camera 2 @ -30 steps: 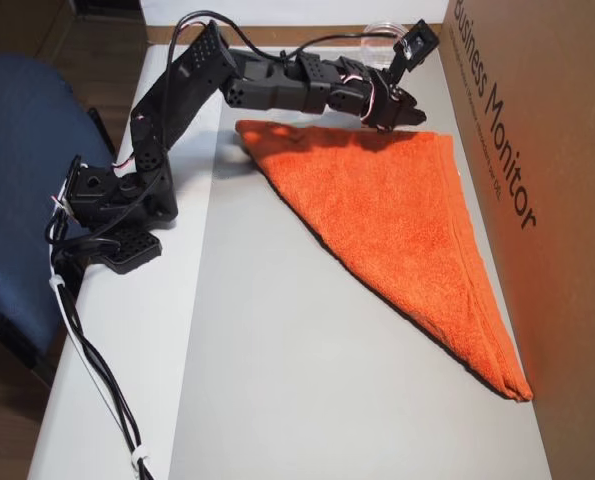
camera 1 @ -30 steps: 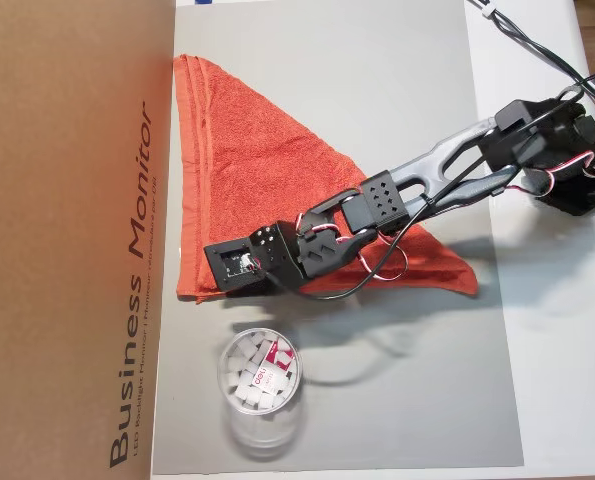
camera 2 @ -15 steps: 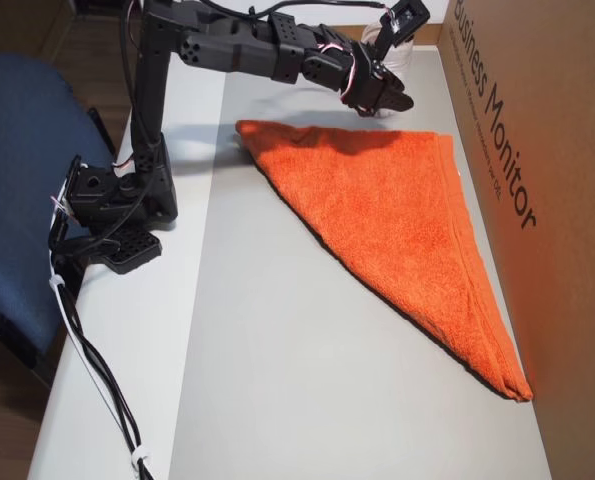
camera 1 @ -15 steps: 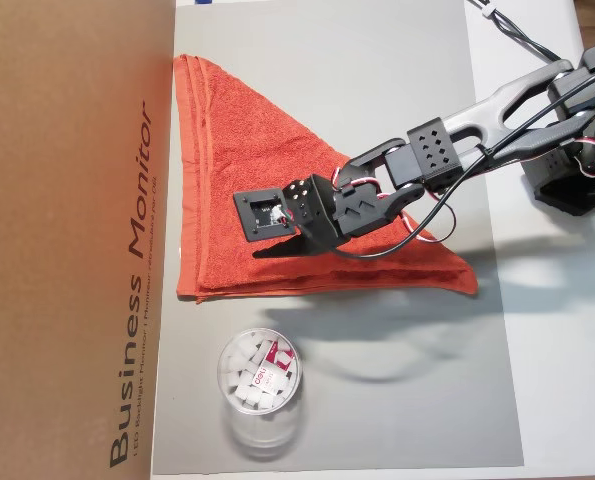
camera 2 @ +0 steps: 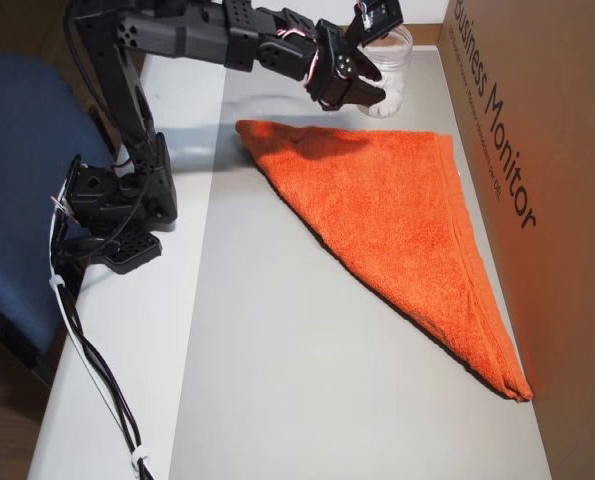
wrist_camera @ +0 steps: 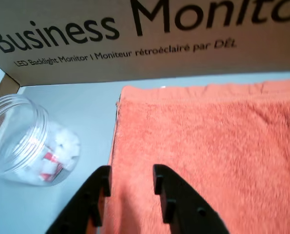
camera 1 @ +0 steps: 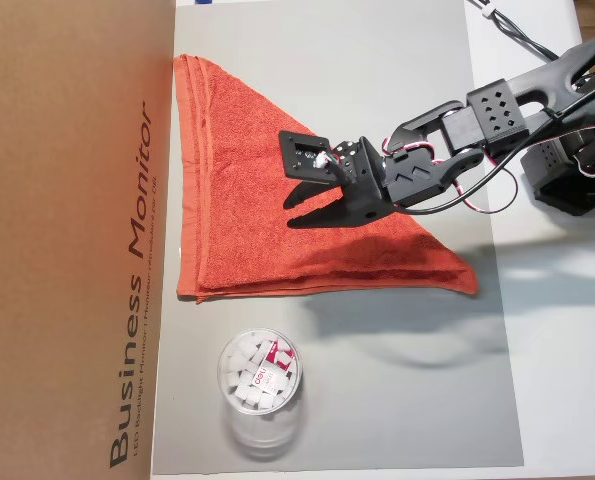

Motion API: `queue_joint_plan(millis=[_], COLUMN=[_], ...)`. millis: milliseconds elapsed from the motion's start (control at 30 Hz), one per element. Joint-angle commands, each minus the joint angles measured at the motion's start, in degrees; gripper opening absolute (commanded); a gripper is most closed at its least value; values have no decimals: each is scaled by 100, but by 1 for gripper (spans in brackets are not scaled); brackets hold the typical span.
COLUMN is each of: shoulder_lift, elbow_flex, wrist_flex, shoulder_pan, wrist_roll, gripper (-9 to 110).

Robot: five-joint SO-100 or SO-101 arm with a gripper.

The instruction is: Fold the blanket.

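The gripper (camera 1: 295, 205) hangs mid-frame above the triangle-folded blanket (camera 1: 247, 200), jaws slightly parted, holding nothing.

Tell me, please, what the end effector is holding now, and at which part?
Nothing. The end effector is open and empty, above the blanket.

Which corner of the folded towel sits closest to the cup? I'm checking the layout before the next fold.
The square corner of the blanket beside the cardboard box, just above the clear cup in an overhead view. The two pointed corners lie farther off.
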Motion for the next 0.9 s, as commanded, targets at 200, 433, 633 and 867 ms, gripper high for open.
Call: queue_joint_plan(millis=[200,433,633,867], shoulder_lift=[1731,2628,3243,3647], elbow_flex=[527,633,642,642], wrist_flex=[1890,3437,5027,6267], shoulder_pan=[18,-9,-132,-431], wrist_roll=[1169,2373,3709,4658], gripper=[15,16,16,16])
